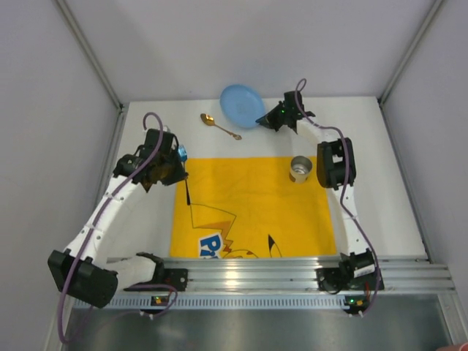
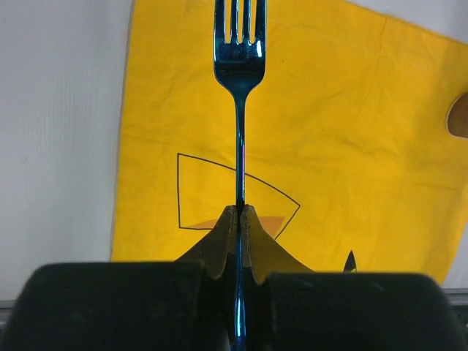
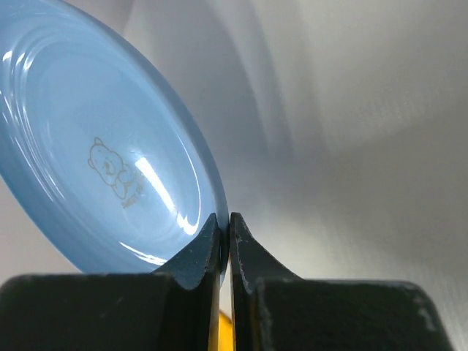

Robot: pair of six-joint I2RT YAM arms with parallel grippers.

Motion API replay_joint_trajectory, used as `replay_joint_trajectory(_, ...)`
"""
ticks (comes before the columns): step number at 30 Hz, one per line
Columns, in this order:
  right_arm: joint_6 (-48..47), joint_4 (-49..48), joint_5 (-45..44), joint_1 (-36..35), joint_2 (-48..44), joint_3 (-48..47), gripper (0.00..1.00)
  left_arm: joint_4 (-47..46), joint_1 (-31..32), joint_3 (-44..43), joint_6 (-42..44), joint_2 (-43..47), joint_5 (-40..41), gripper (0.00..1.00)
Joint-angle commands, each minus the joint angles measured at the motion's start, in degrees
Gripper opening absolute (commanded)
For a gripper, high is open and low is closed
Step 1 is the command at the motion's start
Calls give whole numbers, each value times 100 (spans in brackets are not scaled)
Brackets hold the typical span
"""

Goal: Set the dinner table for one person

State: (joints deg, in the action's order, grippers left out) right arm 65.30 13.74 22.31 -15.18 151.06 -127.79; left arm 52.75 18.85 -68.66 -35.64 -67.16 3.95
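Observation:
My left gripper (image 1: 184,177) is shut on the handle of a blue metal fork (image 2: 239,66) and holds it above the left edge of the yellow cartoon placemat (image 1: 252,212); its tines point away from my jaws. My right gripper (image 1: 261,119) is shut on the rim of a light blue plate (image 1: 240,104), which is lifted and tilted above the far middle of the white dinner table (image 1: 380,175). In the right wrist view the plate (image 3: 110,168) fills the left side, with a small bear print on it. A gold spoon (image 1: 219,126) lies on the table left of the plate.
A metal cup (image 1: 300,169) stands on the placemat's far right corner; its edge shows in the left wrist view (image 2: 459,115). Silver rails (image 1: 292,274) run along the near edge, with the arm bases on them. Grey walls enclose the table on three sides.

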Motion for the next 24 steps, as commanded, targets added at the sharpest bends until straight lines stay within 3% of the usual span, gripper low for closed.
replay_joint_trajectory(1, 202, -819, 397, 129, -1078, 8, 0, -519, 31, 213, 171, -253, -271, 0)
replay_joint_trajectory(10, -384, -883, 740, 533, -2580, 868, 0, -1582, 57, 889, 522, -1412, -790, 0)
replay_joint_trajectory(17, -1396, -513, 925, 771, -4459, 3115, 0, -1970, 66, 829, 988, -2363, -738, 0)
replay_joint_trajectory(24, -2371, 591, 732, 736, -5456, 3972, 0, -1935, 66, 889, 1103, -2478, -658, 0)
